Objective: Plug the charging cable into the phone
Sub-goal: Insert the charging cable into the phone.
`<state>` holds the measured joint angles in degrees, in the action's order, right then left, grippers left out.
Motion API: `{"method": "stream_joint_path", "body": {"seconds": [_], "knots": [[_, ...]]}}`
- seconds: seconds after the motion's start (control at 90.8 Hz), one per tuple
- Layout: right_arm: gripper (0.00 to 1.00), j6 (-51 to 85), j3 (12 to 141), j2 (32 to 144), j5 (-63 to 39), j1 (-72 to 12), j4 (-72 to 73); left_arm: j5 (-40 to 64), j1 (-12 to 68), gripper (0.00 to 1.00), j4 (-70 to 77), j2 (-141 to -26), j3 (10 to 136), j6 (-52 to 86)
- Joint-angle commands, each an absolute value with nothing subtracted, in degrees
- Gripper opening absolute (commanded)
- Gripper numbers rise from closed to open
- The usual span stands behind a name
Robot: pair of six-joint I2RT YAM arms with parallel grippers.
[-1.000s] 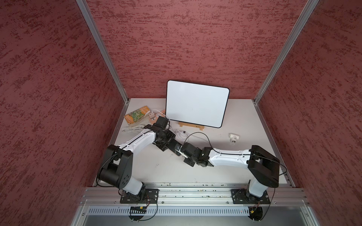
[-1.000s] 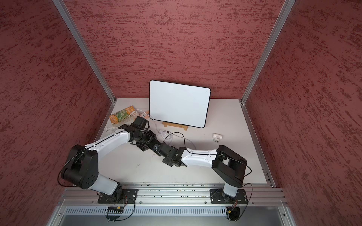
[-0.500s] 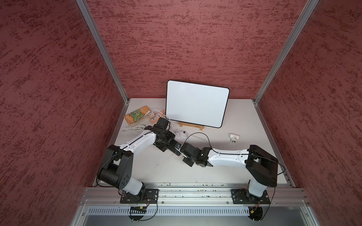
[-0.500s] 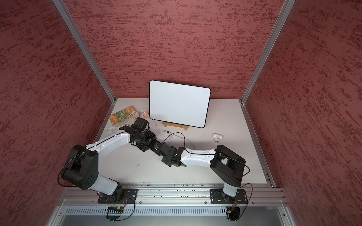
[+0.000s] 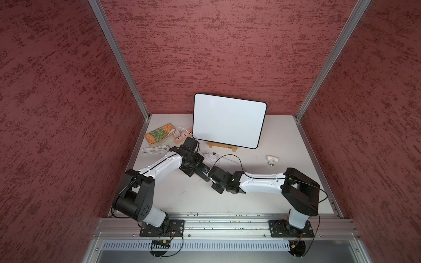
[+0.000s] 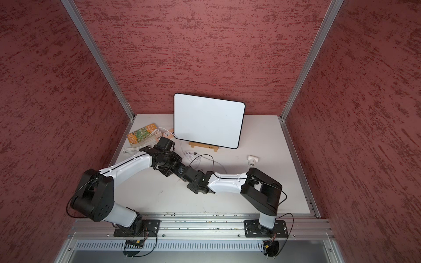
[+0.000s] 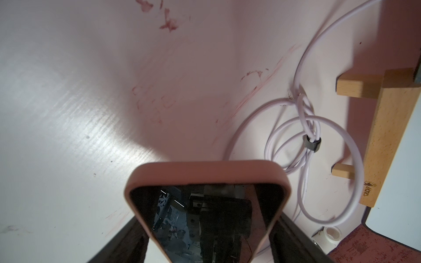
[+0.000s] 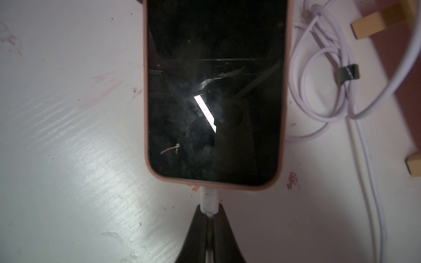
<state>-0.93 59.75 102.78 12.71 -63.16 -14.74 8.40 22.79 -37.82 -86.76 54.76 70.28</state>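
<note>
The phone (image 8: 214,91), black screen up in a tan case, is held up above the white table. My left gripper (image 7: 208,236) is shut on the phone (image 7: 205,205), one black finger against each long side. My right gripper (image 8: 209,213) is shut on the charging cable's white plug (image 8: 209,198). The plug's tip meets the middle of the phone's bottom edge; how deep it sits I cannot tell. The rest of the charging cable (image 7: 355,145) lies looped beside the phone with a black tie (image 7: 311,144). In both top views the phone shows as a dark slab between the left gripper (image 5: 200,169) and right gripper (image 5: 210,176).
A white board (image 5: 229,124) leans on a wooden stand (image 5: 223,148) just behind the cable. A small white T-shaped gadget (image 5: 271,160) sits to the right. At the back left are an orange packet (image 5: 159,134) and a thicker coiled white cord (image 5: 155,150).
My right gripper has edged a little to the left, toward the left gripper and the phone's bottom edge. The left arm has stayed put.
</note>
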Motion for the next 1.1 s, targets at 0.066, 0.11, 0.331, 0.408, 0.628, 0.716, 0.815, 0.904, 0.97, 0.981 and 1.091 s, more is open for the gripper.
{"method": "stream_joint_path", "body": {"seconds": [0.066, 0.11, 0.331, 0.408, 0.628, 0.716, 0.815, 0.904, 0.97, 0.981, 1.091], "knots": [[0.14, -0.29, 63.09, 102.26, 13.60, -63.59, -5.61, 14.55, 24.03, 0.00, -35.43, -85.20, 54.97, 72.17], [0.35, -0.07, 62.76, 101.74, 13.77, -63.50, -6.34, 14.63, 23.81, 0.00, -35.22, -84.92, 54.70, 72.19], [0.96, 1.32, 59.18, 94.27, 14.07, -61.92, -8.25, 14.59, 22.79, 0.00, -36.51, -84.36, 55.43, 71.56], [0.99, 2.37, 57.47, 90.47, 13.83, -61.05, -8.14, 14.24, 22.67, 0.00, -37.84, -84.25, 56.47, 71.18], [0.99, 8.35, 54.58, 82.89, 13.59, -57.42, -9.53, 12.22, 22.72, 0.00, -41.68, -83.30, 59.75, 70.65], [0.99, 10.00, 53.88, 80.92, 13.54, -55.78, -10.14, 11.53, 22.75, 0.00, -44.11, -83.64, 62.00, 69.44], [0.99, 11.84, 53.66, 80.84, 14.27, -54.22, -11.68, 10.81, 22.68, 0.00, -45.56, -83.37, 63.79, 68.33], [0.99, 13.14, 52.86, 80.79, 14.48, -53.32, -11.93, 10.53, 22.37, 0.00, -46.60, -83.55, 65.17, 67.34], [0.99, 13.75, 52.00, 80.49, 14.35, -52.71, -11.59, 10.66, 22.00, 0.00, -48.58, -84.53, 66.94, 65.98], [0.99, 13.77, 51.93, 80.46, 14.34, -52.63, -11.55, 10.65, 21.99, 0.00, -49.12, -84.85, 67.26, 65.86], [0.99, 14.53, 51.34, 79.97, 14.32, -51.55, -11.68, 11.32, 21.34, 0.00, -54.83, -88.27, 71.24, 64.33]]}}
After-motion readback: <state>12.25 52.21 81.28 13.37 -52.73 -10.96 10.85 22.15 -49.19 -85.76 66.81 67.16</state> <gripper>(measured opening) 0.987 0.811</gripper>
